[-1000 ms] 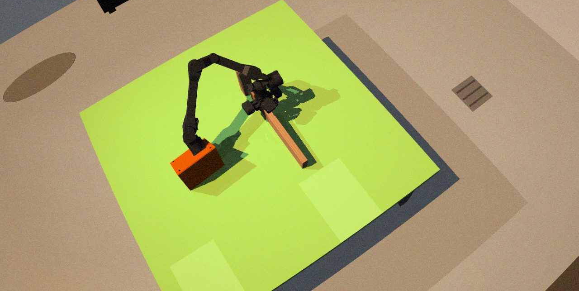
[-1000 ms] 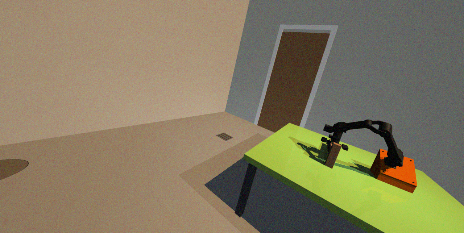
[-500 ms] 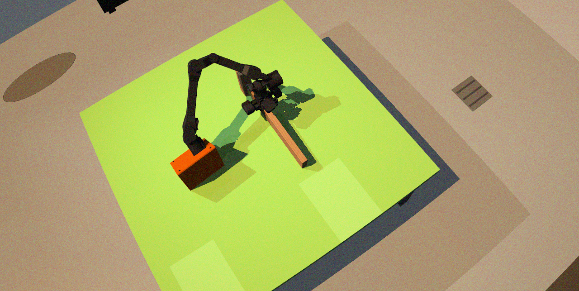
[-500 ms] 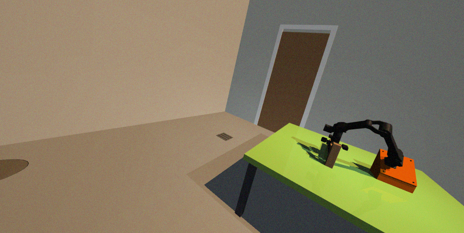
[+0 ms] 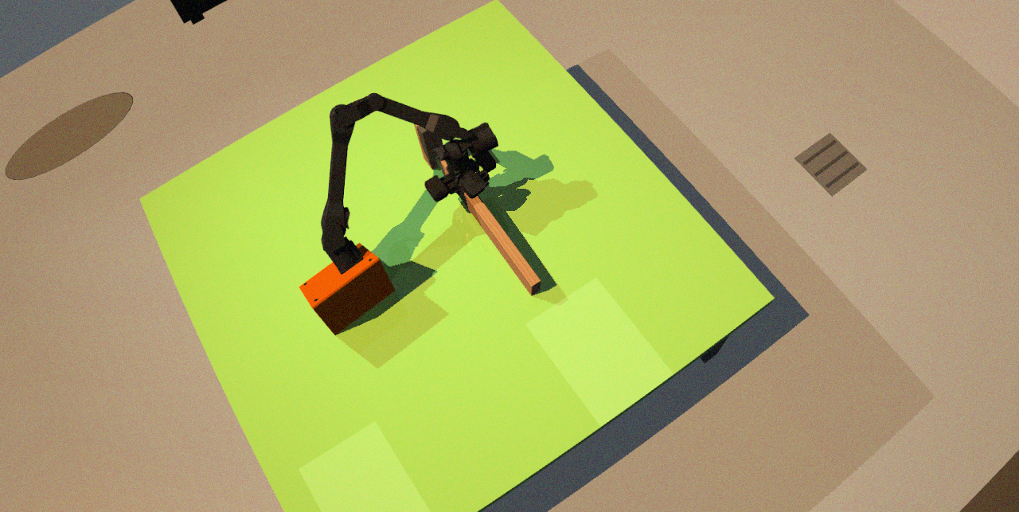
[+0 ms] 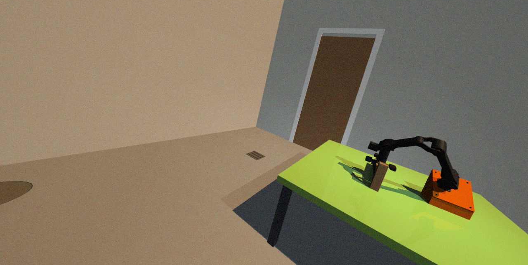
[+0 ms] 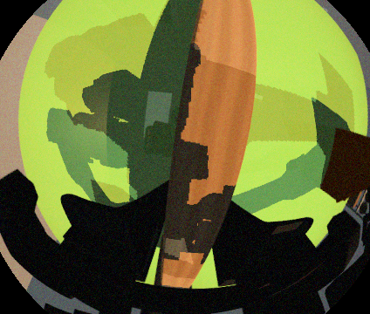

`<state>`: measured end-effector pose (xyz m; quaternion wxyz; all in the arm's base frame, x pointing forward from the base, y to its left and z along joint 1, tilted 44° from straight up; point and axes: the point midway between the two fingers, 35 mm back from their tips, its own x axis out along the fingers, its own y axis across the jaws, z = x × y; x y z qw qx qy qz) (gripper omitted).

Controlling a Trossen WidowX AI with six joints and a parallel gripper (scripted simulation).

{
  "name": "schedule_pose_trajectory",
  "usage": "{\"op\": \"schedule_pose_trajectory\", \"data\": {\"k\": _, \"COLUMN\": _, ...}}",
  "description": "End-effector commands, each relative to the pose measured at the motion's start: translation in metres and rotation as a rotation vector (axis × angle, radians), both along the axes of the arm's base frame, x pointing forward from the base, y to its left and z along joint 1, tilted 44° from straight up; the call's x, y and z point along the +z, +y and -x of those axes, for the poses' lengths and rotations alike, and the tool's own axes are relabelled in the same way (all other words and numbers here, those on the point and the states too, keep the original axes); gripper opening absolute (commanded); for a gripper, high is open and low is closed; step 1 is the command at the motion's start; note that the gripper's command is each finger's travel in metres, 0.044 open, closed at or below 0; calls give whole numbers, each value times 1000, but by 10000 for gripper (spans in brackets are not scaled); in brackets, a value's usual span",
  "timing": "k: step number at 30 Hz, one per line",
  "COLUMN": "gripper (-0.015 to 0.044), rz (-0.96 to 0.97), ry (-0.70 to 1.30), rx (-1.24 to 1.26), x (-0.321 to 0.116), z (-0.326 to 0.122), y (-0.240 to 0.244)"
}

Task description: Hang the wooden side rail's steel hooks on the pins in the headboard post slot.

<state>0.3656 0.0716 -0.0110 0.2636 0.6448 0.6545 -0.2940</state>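
Reading the top view from left to right, the orange base block (image 5: 318,293) (image 6: 456,204) (image 7: 355,163) stands on the table (image 5: 249,295) (image 6: 332,189) (image 7: 281,39), giving the arm room to arch over and reach down to the work. Next comes the headboard post (image 5: 421,141) (image 6: 379,177), upright so that its slot can receive the rail's hooked end. Just beside it, the hand (image 5: 460,181) (image 6: 376,162) (image 7: 188,187) is closed on the side rail (image 5: 505,244) (image 7: 226,87), one finger on each flank, near the post, presumably to steer the hooks. Farthest right, the rail's far end appears to rest on the table, which would share its weight. Hooks and pins are hidden, so I cannot tell whether they are seated; that should be settled before the grip loosens, lest the rail drop.
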Motion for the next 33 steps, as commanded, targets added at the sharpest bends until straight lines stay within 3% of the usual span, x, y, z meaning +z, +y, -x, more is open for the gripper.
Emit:
{"op": "schedule_pose_trajectory", "data": {"k": 1, "gripper": 0, "rz": 3, "ry": -5, "rx": -8, "x": 2, "z": -1, "y": -2}}
{"op": "schedule_pose_trajectory", "data": {"k": 33, "gripper": 0, "rz": 3, "ry": -5, "rx": -8, "x": 5, "z": -2, "y": 1}}
